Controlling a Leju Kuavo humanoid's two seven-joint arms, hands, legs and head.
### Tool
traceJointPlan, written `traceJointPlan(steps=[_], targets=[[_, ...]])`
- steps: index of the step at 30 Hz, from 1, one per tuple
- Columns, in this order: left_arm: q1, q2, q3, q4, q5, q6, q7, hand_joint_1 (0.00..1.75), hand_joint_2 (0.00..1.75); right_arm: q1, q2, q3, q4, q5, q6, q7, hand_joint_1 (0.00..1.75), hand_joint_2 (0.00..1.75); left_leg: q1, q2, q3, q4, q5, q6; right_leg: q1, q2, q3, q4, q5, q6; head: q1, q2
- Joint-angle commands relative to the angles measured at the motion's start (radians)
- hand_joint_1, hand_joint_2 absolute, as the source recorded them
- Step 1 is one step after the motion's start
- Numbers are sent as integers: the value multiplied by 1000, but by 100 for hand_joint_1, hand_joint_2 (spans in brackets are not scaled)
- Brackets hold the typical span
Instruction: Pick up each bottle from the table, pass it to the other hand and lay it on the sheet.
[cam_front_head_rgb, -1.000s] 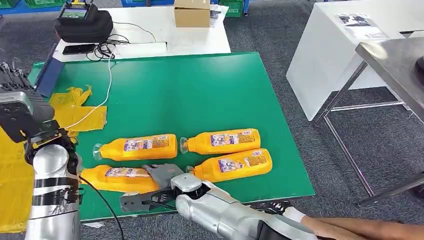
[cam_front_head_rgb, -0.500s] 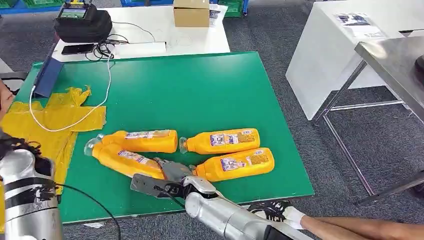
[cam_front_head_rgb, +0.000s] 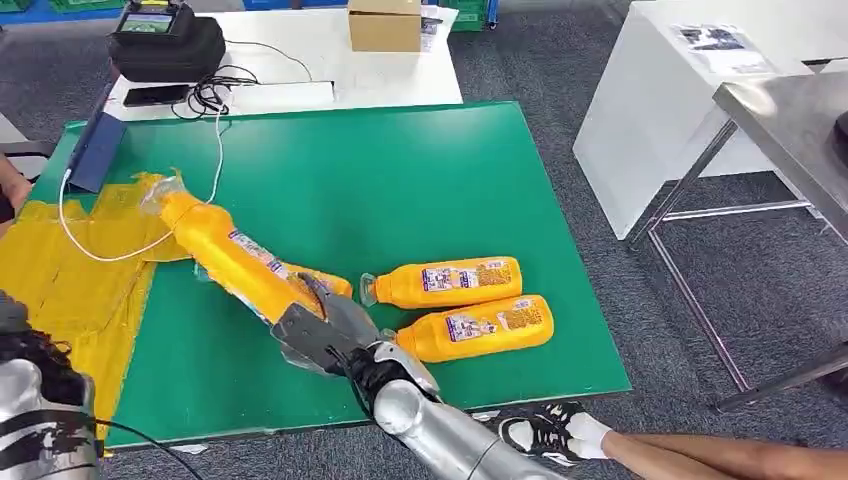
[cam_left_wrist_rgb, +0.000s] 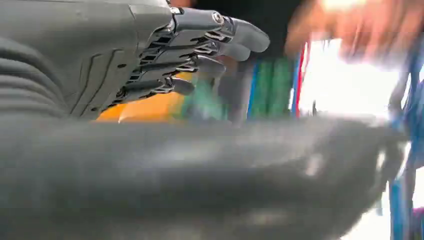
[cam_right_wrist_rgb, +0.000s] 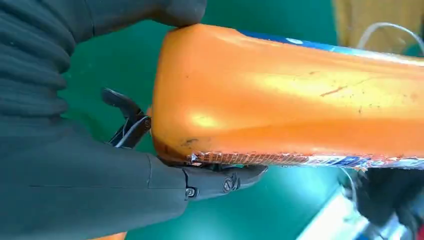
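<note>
My right hand (cam_front_head_rgb: 325, 335) grips the base end of an orange bottle (cam_front_head_rgb: 235, 258) and holds it raised above the green mat (cam_front_head_rgb: 400, 190). Its clear cap end points back left, over the edge of the yellow sheet (cam_front_head_rgb: 70, 290). The right wrist view shows the same bottle (cam_right_wrist_rgb: 300, 95) clamped between the thumb and fingers of that hand (cam_right_wrist_rgb: 75, 165). A second bottle (cam_front_head_rgb: 338, 283) lies partly hidden behind the held one. Two more lie side by side on the mat (cam_front_head_rgb: 445, 282) (cam_front_head_rgb: 480, 327). My left hand (cam_left_wrist_rgb: 150, 55) is empty, its fingers stretched out.
A white cable (cam_front_head_rgb: 215, 150) runs across the sheet's far edge. A black bag (cam_front_head_rgb: 165, 45) and a cardboard box (cam_front_head_rgb: 385, 25) sit on the white table behind. A person's hand (cam_front_head_rgb: 10, 185) is at the left edge, a shoe (cam_front_head_rgb: 560, 430) below the mat. A steel table (cam_front_head_rgb: 790, 110) stands right.
My right hand has lifted the bottle off the mat and swung its cap end back, away from the mat's near edge. My left arm has dropped lower at the left.
</note>
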Motion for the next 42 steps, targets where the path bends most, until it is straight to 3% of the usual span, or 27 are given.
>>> traceJointPlan(steps=[1,7,9,11,14,30,31,32,42], targets=[[73,-21,-138,8,72,-173,92,0,175,55,-49,-58,-124,27,7,-5,175,175,-2,0,-1,-2,1,4,-1,-2,8,-2,1,0,0,0],[70,-14,-134,5,72,-173,92,0,175,54,-48,-58,-125,27,7,-5,175,175,-1,-1,0,-2,1,5,0,-2,8,0,1,-3,0,0],[90,8,-183,20,229,-424,156,0,175,51,-47,-54,-125,43,17,-12,175,175,-1,-1,0,-1,1,5,0,-2,8,0,2,-2,0,0],[131,18,-255,31,242,-566,156,0,175,58,-49,-45,-149,63,40,-17,175,175,-1,1,1,-2,1,5,0,0,8,-1,2,-2,0,0],[163,10,-339,18,208,-622,124,0,175,56,-48,-22,-164,86,65,-14,175,175,-2,-1,1,-2,1,6,0,-2,9,-1,1,-2,0,0],[173,27,-525,-7,249,-672,115,0,175,-107,19,281,61,173,190,-24,175,175,-1,2,1,-2,1,5,1,1,8,0,2,-3,0,0],[166,23,-519,0,243,-661,111,19,175,-115,21,305,70,173,197,-23,175,175,-1,1,2,-2,1,6,1,0,9,0,1,-3,0,0],[162,20,-516,5,243,-659,108,175,175,-120,23,321,78,172,204,-23,175,175,0,1,-1,-1,1,5,1,0,7,0,2,-2,0,0],[159,9,-483,5,254,-652,91,175,175,-124,13,330,110,144,198,-22,175,175,-1,-1,0,-2,1,5,1,-2,8,0,1,-3,0,0]])
